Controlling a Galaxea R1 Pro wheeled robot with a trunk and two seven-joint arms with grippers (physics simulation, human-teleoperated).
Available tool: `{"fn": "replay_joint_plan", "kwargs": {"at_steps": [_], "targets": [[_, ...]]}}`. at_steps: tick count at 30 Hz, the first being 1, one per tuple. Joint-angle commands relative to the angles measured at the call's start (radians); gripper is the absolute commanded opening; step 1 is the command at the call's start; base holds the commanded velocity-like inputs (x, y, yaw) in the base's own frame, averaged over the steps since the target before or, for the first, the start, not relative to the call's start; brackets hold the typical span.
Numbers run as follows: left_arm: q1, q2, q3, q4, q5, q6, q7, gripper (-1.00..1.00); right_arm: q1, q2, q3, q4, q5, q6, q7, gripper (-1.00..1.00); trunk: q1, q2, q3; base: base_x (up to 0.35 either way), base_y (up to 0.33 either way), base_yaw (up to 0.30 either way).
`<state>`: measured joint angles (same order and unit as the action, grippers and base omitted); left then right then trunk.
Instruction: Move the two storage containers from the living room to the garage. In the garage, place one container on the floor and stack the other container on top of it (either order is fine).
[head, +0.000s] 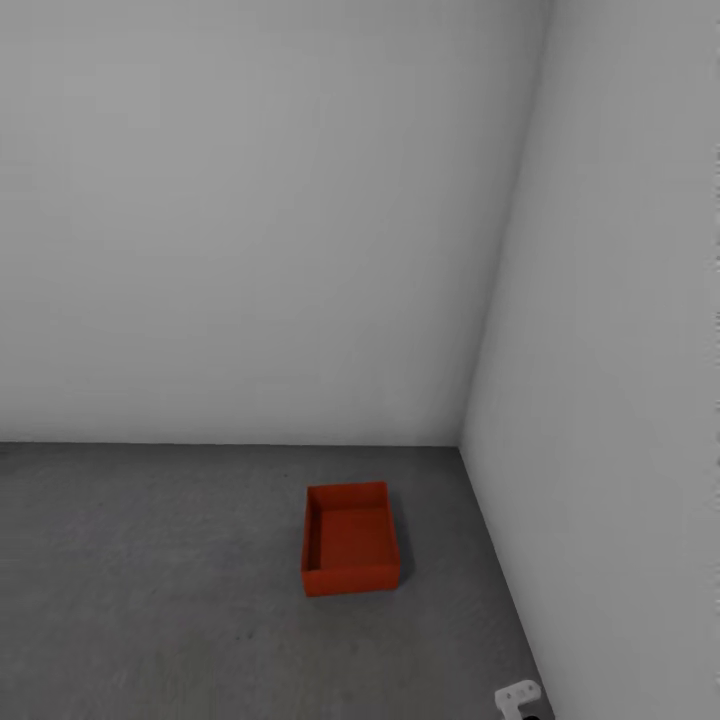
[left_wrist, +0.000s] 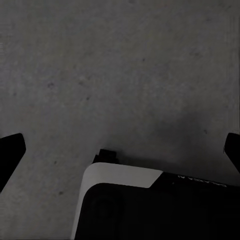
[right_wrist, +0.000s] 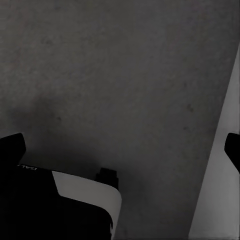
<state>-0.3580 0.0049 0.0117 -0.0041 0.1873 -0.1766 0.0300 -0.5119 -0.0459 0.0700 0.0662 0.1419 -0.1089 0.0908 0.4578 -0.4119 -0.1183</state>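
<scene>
One red-orange storage container (head: 349, 540) sits open side up on the garage's dark concrete floor (head: 150, 600), near the corner of the white walls (head: 250, 220). It looks light and rigid, with thin, smooth walls, so a grip on a long rim seems best. Both wrist views show each arm's jaws spread wide over bare floor, holding nothing.

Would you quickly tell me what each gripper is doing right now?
Left gripper: open, holding nothing, over the floor.
Right gripper: open, holding nothing, over the floor.
</scene>
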Motion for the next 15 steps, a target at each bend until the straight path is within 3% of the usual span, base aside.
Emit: {"fn": "replay_joint_plan", "kwargs": {"at_steps": [1, 15], "targets": [[-0.001, 0.000, 0.001, 0.001, 0.004, -0.003, 0.001, 1.00, -0.002, 0.000, 0.007, 0.004, 0.002, -0.008, 0.001, 1.00, 0.000, -0.002, -0.002, -0.330, 0.110, 0.000], [-0.001, 0.001, 0.001, 0.001, 0.004, -0.004, -0.001, 1.00, -0.002, 0.000, 0.007, 0.004, 0.002, -0.008, 0.001, 1.00, 0.000, -0.002, -0.002, -0.316, 0.135, 0.000]]}}
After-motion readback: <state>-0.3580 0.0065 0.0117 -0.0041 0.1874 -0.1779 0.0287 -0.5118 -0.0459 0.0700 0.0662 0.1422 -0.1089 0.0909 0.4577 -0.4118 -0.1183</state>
